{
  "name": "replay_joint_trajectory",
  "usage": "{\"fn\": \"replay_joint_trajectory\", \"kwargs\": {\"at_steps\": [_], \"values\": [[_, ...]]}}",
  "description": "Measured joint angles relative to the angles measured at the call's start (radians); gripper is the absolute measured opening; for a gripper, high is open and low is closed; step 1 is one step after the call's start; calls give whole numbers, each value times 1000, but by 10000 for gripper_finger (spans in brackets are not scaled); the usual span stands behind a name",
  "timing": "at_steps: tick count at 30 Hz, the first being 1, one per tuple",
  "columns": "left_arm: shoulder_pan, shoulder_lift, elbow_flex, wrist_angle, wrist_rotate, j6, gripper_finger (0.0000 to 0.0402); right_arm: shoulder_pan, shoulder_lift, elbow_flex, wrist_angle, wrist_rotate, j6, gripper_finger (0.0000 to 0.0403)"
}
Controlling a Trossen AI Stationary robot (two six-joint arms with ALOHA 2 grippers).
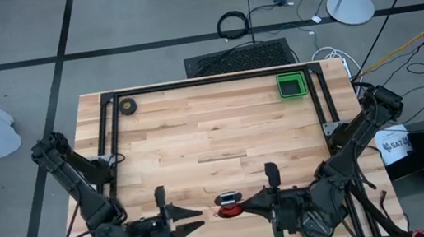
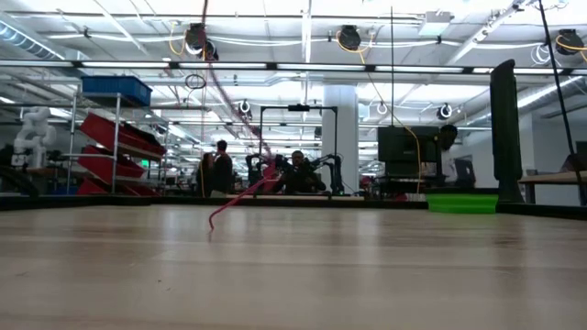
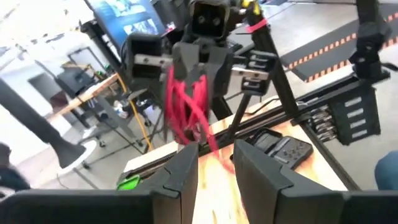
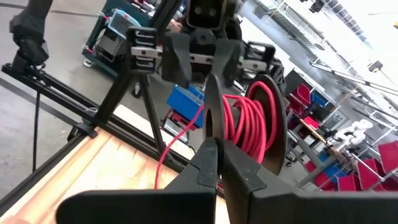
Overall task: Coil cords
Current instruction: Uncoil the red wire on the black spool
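From above, both arms reach in along the table's (image 1: 216, 147) near edge, grippers facing each other. The cords (image 1: 229, 208), a small red coil with a dark-and-pale top, sit between them at the right gripper (image 1: 243, 205) tip; the left gripper (image 1: 196, 214) stops just short, fingers parted. A green tray (image 1: 291, 85) and a tape roll (image 1: 127, 106) lie at the far corners.

At table height, only a loose red strand (image 2: 234, 201) curls over the wood; people stand far behind.

The left wrist shows its fingers (image 3: 181, 169) released, a gap between them, and the red coil hanging from the right gripper opposite.

The right wrist shows its fingers (image 4: 208, 163) clenched on the coil's dark rim (image 4: 273, 127), red loops beside them
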Motion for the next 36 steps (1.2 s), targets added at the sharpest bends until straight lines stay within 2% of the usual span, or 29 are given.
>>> {"fn": "replay_joint_trajectory", "kwargs": {"at_steps": [5, 8, 12, 17, 23, 33, 36], "values": [[52, 1, 0, -17, 125, -165, 110, -1, 0, 0, -1, 51, -2, 0], [76, 19, 0, -46, 172, -194, 110, -1, 0, 0, -2, 51, -6, 0], [104, 49, -1, -103, 182, -213, 110, 8, 0, 0, -2, 49, -19, 0], [133, 58, -1, -93, 175, -216, 110, 20, -3, 0, -7, 53, -21, 0], [137, 58, -1, -94, 176, -265, 110, 39, -6, 0, -9, 123, -53, 0], [137, 58, -1, -129, 176, -365, 110, 46, -6, 0, -9, 130, -63, 0], [137, 58, -1, -142, 138, -372, 110, 46, -6, 0, -8, 130, -63, 0]]}}
